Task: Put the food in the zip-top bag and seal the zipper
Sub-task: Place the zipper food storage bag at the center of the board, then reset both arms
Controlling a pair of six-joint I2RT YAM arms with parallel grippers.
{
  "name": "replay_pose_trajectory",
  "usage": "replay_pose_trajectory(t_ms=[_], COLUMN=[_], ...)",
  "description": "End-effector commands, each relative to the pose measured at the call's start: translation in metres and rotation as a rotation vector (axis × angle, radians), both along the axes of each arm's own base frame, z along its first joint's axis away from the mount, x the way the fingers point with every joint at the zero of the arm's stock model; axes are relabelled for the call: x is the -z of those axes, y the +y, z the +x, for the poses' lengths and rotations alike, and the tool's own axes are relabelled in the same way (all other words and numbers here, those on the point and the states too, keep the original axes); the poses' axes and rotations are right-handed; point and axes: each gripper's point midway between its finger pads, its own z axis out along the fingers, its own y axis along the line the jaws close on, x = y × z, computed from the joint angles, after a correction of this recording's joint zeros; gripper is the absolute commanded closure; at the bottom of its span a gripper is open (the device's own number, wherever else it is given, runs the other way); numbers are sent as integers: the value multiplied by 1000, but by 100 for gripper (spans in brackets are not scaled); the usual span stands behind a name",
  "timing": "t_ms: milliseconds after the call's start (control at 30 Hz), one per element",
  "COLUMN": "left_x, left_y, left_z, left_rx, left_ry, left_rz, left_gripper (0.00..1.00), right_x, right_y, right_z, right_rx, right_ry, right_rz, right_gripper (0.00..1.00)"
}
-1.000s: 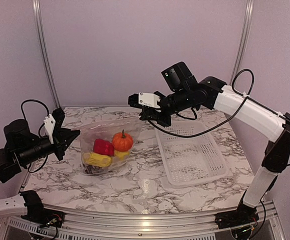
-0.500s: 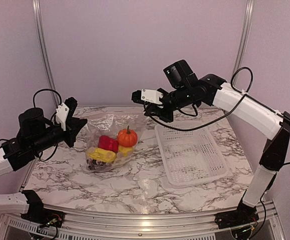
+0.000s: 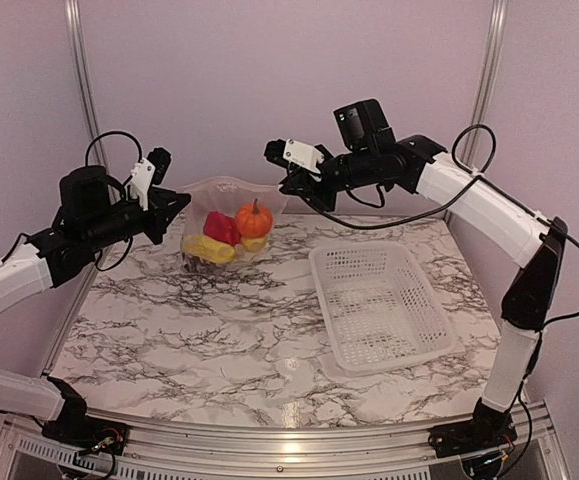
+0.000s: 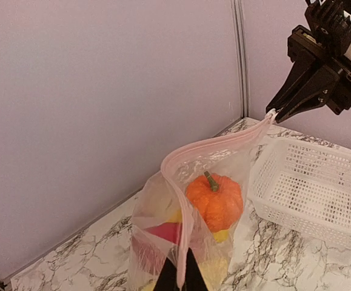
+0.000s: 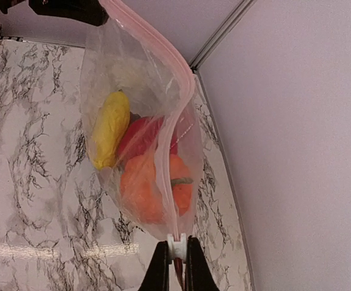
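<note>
Left fingers (image 4: 165, 280) and right fingers (image 5: 158, 270) each pinch shut on a top corner of the zip-top bag (image 3: 201, 205), hung over the surface's (image 3: 219, 340) far-left corner, food (image 3: 253, 219) inside. Release seems next: let go of the bag.

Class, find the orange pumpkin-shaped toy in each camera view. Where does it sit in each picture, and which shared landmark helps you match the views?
Top external: the orange round fruit is left of centre, inside the zip-top bag.
Left wrist: lower centre, stem up, seen through the bag's film.
Right wrist: lower centre, below the red and yellow pieces in the picture.
Shared landmark: the pink zipper, running along the bag's mouth.
</note>
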Motion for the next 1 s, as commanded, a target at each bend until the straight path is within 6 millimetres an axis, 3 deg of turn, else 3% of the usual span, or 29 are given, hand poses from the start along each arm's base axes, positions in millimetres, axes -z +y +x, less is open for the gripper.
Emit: replay_pose_trajectory(t_ms=[0,100,233,433,600,667,733,867,967], left_x=[31,72,98,90,76,68,60,43,31], left_y=[-3,7,23,49,75,84,91,102,109], left_z=[-31,-47,-73,-99,-107,-103,-98,-83,-74], left_rx=[110,104,105,46,-73,-129,-187,-298,-362], left_ry=[35,126,185,180,197,179,154,128,122], left_rz=[9,83,147,171,191,181,155,95,56], left_gripper=[100,94,83,58,45,42,40,38,21], right_x=[17,53,91,115,120,114,98,51,14], right_y=[4,3,-4,-11,-30,-37,-44,-75,-117], right_z=[-41,-64,-95,-151,-161,-157,-140,-82,-38], right_rx=[-136,-181,-246,-350,-328,-300,-236,-26,176], right_ry=[61,114,210,320,373,362,339,242,171], right_rz=[4,-58,-144,-273,-332,-317,-260,-100,37], right_gripper=[100,100,98,70,58,57,54,43,27])
